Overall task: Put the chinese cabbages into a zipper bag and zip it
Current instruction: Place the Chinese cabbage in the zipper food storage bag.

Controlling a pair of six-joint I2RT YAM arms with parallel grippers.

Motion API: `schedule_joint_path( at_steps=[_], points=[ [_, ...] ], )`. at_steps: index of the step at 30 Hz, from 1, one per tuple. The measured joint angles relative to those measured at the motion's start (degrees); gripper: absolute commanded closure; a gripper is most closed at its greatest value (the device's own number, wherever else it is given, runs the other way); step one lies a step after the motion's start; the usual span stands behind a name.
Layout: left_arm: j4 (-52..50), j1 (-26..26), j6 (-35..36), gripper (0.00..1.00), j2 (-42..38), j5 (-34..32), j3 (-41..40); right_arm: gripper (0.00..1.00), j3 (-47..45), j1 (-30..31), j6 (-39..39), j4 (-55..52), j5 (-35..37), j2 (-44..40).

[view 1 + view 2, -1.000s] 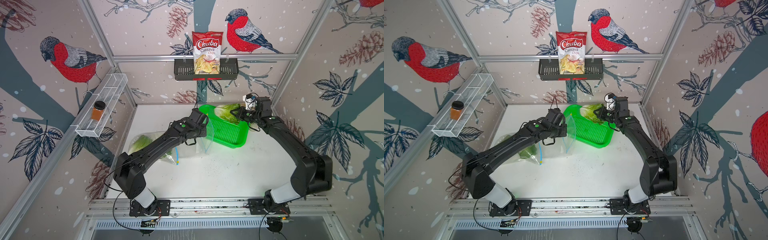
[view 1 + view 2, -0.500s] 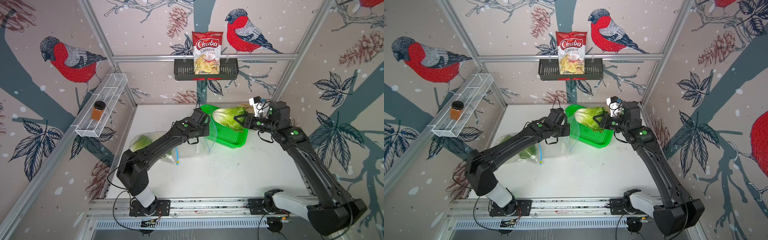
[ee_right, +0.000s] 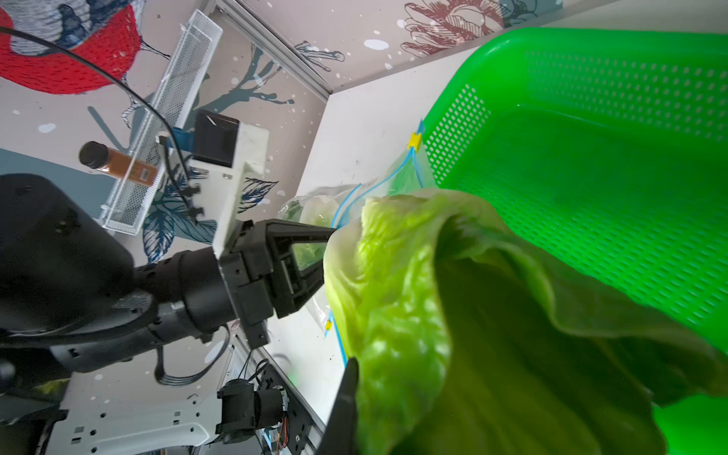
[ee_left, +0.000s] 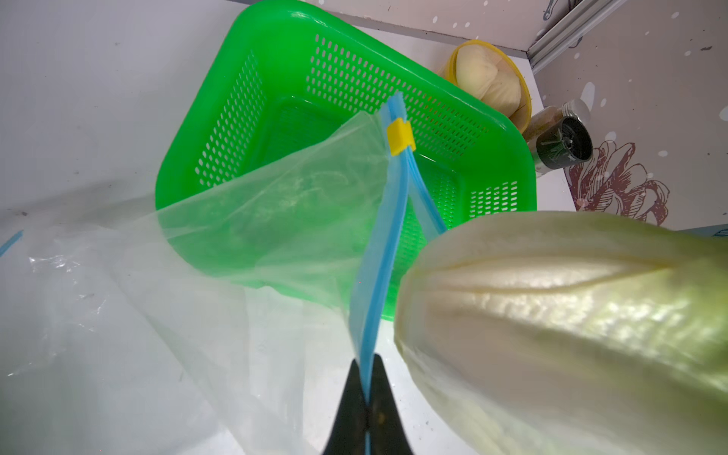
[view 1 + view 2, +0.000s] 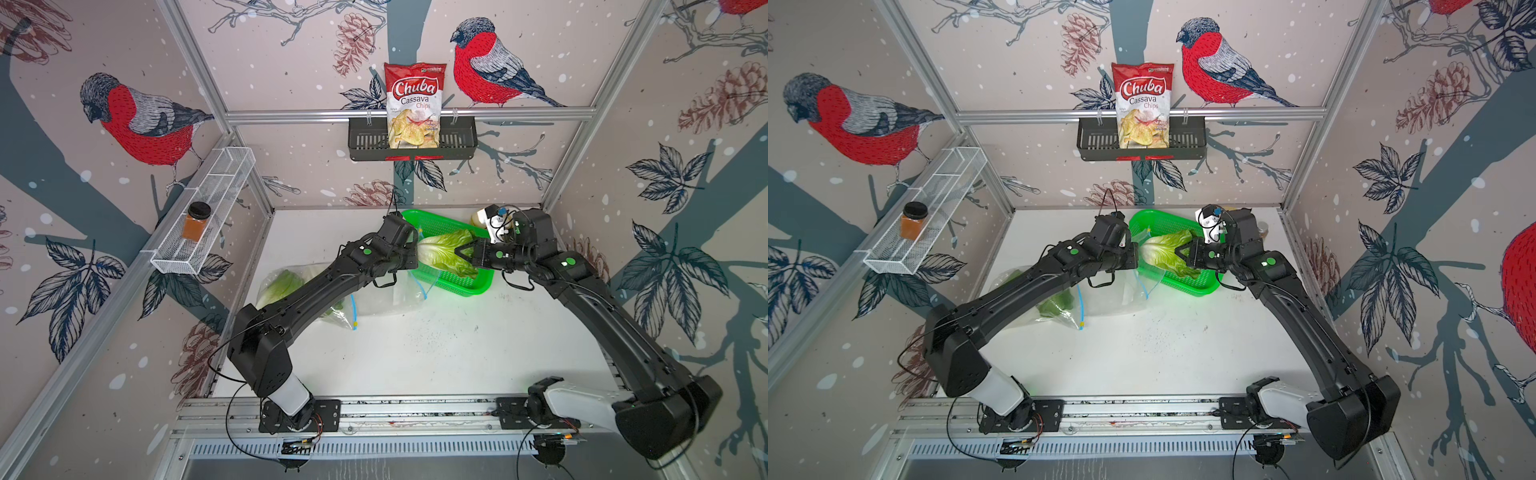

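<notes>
Okay, top views: my right gripper (image 5: 464, 252) clamped on leafy end of pale green chinese cabbage (image 5: 442, 249), held above green perforated plastic basket (image 5: 469, 286). Second cabbage (image 5: 282, 284) lies bagged under left arm (image 5: 316, 286). Left wrist: left gripper (image 4: 366, 398) fingers together, pinching blue zip strip of clear plastic zipper bag (image 4: 275, 220); white cabbage base just beside open mouth. Right wrist: leaves fill view, basket behind.

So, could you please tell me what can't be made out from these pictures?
- Filled bag: the left arm covers it in both top views; cabbage count inside unclear.
- Right hand: the cabbage hides most of its grip in the right wrist view.
- Bottle: left wrist view, label too small to read.
</notes>
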Motion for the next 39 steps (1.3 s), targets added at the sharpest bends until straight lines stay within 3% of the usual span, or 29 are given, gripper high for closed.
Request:
schedule_joint_path(
  at_steps=[13,19,26,39],
  points=[
    [-0.4,-0.2,2.5,1.00,-0.4,1.4,4.6,1.00,9.5,9.4,-9.7,-12.4,10.6,5.7],
    [-0.4,-1.2,4.0,1.00,-0.4,4.7,4.7,1.00,11.4,12.6,-12.1,-12.9,11.4,8.9],
    [-0.4,-1.8,5.1,1.00,-1.5,7.0,4.9,1.00,7.4,12.7,-13.0,-12.2,12.2,8.8],
    [1.0,-3.6,2.3,1.00,-2.5,6.9,4.0,1.00,9.7,14.7,-13.2,-8.6,12.0,12.5]
  ],
)
